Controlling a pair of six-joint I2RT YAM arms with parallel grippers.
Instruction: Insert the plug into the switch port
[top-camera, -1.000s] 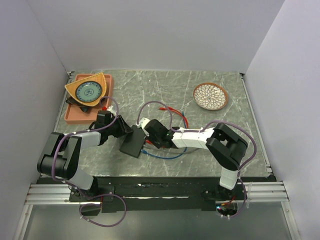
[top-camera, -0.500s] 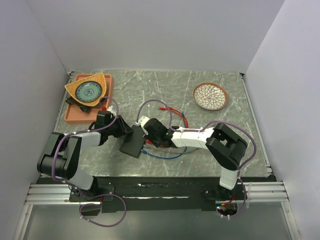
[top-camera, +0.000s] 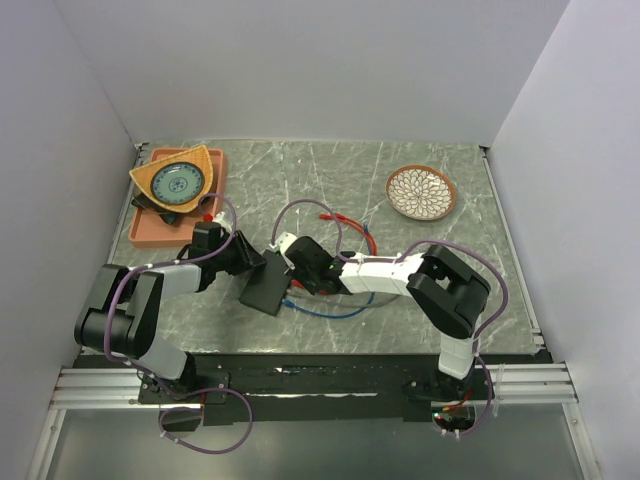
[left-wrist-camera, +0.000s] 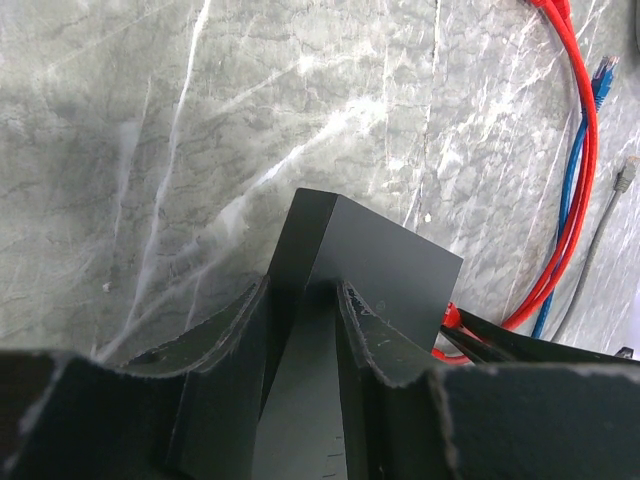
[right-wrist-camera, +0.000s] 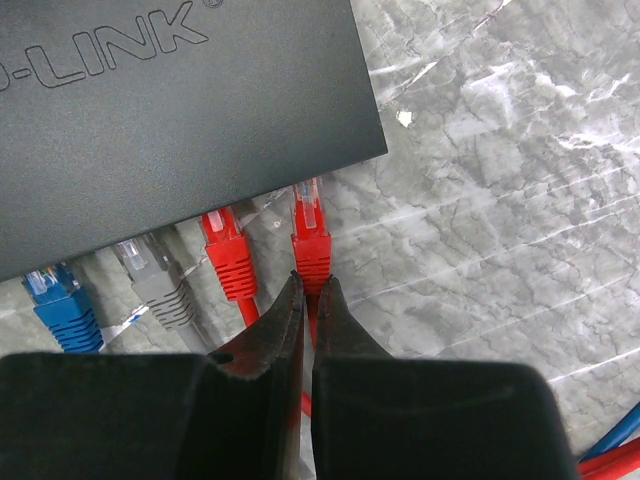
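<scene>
The black switch box (top-camera: 263, 290) lies at the table's middle, tilted. My left gripper (top-camera: 250, 262) is shut on its far-left corner; in the left wrist view the fingers (left-wrist-camera: 225, 330) clamp the box (left-wrist-camera: 385, 270) by its edge. My right gripper (right-wrist-camera: 310, 285) is shut on the boot of a red plug (right-wrist-camera: 311, 235). The plug's clear tip touches the box's port edge (right-wrist-camera: 200, 120) near its right corner. Red (right-wrist-camera: 228, 255), grey (right-wrist-camera: 152, 275) and blue (right-wrist-camera: 55, 292) plugs sit along that same edge. The ports themselves are hidden under the edge.
An orange tray (top-camera: 150, 228) holding a patterned triangular plate (top-camera: 176, 180) stands at the back left. A round patterned dish (top-camera: 421, 192) sits at the back right. Loose red (top-camera: 345, 220) and blue (top-camera: 330, 313) cables trail around the right arm.
My right gripper has moved slightly left, bringing the red plug closer to the box's edge. The left gripper and the box have stayed in place.
</scene>
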